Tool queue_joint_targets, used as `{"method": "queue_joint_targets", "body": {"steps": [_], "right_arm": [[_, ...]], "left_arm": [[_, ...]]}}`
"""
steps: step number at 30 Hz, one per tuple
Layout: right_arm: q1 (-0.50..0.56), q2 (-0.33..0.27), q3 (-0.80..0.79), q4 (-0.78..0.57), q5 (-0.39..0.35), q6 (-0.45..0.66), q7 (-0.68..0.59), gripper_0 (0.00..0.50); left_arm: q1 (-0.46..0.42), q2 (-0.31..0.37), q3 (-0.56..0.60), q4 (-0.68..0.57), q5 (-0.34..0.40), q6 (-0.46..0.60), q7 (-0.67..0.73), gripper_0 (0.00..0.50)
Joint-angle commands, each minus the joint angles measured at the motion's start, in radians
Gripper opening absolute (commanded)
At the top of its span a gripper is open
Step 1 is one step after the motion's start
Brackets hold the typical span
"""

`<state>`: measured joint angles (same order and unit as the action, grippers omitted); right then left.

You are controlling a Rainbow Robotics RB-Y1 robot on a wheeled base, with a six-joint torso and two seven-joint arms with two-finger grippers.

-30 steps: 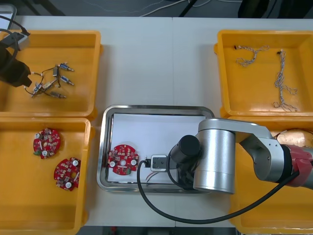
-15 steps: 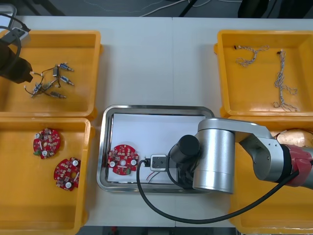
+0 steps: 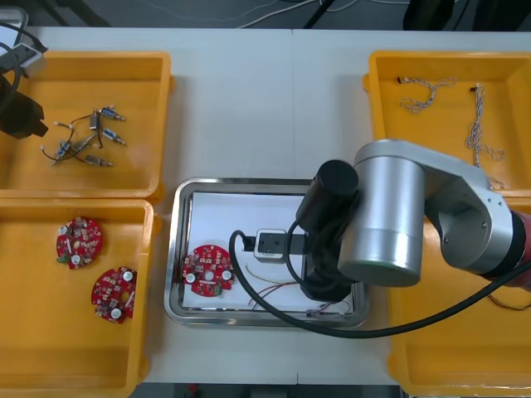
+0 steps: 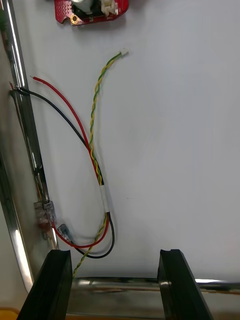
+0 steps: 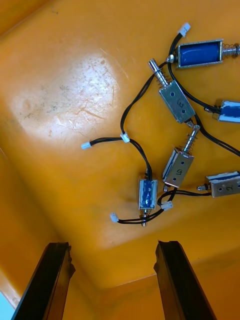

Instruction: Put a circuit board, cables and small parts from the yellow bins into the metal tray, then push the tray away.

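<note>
- Yellow bins (image 3: 158, 91): four, two along the left edge of the table (image 3: 265, 99) and two along its right edge.
- Metal tray (image 3: 178, 249): one, white inside, between the bins by the table's near edge.
- Round red circuit boards: three. One (image 3: 207, 269) lies toward the tray's near left corner; two (image 3: 79, 240) lie in the near left bin.
- Twisted blue and white cables (image 3: 477, 133): two, in the far right bin.
- Cable bundle (image 4: 95, 140): one, with red, black and twisted yellow-green strands, lying loose along the tray's near edge.
- Small metal parts (image 5: 175, 102): six, blue and silver blocks on tangled black leads, in the far left bin.
- Right gripper (image 4: 115, 255): released, holding nothing, over the tray's near right corner.
- Left gripper (image 5: 112, 246): released, over the far left bin, to the left of the small metal parts.
</note>
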<state>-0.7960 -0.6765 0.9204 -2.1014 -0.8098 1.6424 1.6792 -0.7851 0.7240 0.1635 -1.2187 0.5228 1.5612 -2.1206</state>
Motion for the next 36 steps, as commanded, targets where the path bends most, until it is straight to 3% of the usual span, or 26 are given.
{"method": "queue_joint_targets", "body": {"steps": [1,13,27,36], "right_arm": [[-0.035,0.020,-0.135,-0.063,-0.069,0.079,0.005,0.500],[-0.028,-0.037,-0.394,-0.085,-0.241,0.274,-0.095,0.500],[0.055,-0.112,-0.643,-0.069,-0.278,0.277,-0.354,0.500],[0.155,-0.227,-0.758,-0.071,-0.310,0.277,-0.503,0.500]], "left_arm": [[-0.056,-0.009,0.021,0.016,-0.013,-0.041,-0.042,0.500],[-0.056,-0.032,0.007,0.045,-0.052,-0.089,-0.058,0.500],[-0.054,-0.132,0.042,0.041,-0.198,-0.118,-0.050,0.500],[-0.045,-0.178,0.045,0.036,-0.257,-0.151,-0.051,0.500]]}}
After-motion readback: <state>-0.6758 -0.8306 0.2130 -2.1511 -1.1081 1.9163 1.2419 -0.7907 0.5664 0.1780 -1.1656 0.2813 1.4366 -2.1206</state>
